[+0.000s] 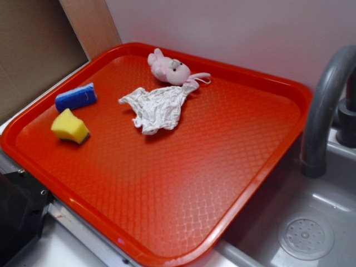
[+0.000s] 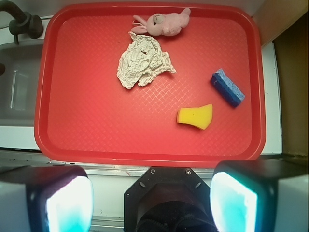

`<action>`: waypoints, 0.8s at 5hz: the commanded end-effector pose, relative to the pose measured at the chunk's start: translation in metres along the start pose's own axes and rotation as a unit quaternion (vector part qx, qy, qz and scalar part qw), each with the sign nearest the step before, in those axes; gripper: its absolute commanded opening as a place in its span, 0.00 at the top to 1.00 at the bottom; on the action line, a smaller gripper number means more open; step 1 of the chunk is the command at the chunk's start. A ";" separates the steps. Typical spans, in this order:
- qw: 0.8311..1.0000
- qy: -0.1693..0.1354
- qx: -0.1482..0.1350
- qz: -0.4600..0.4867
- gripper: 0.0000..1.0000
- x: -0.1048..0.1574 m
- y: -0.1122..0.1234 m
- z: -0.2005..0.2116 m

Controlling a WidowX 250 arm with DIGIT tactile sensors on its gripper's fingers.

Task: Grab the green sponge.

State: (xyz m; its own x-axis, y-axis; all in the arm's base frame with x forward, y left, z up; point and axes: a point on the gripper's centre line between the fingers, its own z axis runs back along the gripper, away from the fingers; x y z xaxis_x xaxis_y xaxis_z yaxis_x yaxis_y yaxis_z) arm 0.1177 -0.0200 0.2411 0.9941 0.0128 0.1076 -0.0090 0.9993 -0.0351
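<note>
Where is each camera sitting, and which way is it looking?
Exterior: off to one side, above a tray corner, looking down slantwise at the red tray and sink faucet; the robot's black base shows at the lower left edge.
Wrist: on the arm, high up, looking straight down; the open gripper fills the bottom edge.
Both show the green sponge, blue sponge, crumpled cloth and pink bunny.

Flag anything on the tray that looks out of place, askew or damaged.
Only the white cloth stands out: it lies crumpled mid-tray, one corner touching the pink plush bunny. The green sponge and blue sponge sit intact and apart near one tray edge. No spills.
</note>
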 end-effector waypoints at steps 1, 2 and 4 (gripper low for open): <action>1.000 0.000 0.000 0.000 0.00 0.000 0.000 0.000; 0.992 0.008 0.040 0.121 0.00 0.017 0.010 -0.009; 0.927 0.026 0.111 0.357 0.00 0.043 0.034 -0.038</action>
State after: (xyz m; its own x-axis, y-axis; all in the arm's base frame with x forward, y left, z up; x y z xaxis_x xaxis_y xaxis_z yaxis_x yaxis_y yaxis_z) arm 0.1660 0.0065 0.2018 0.7420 0.6664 0.0735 -0.6695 0.7305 0.1348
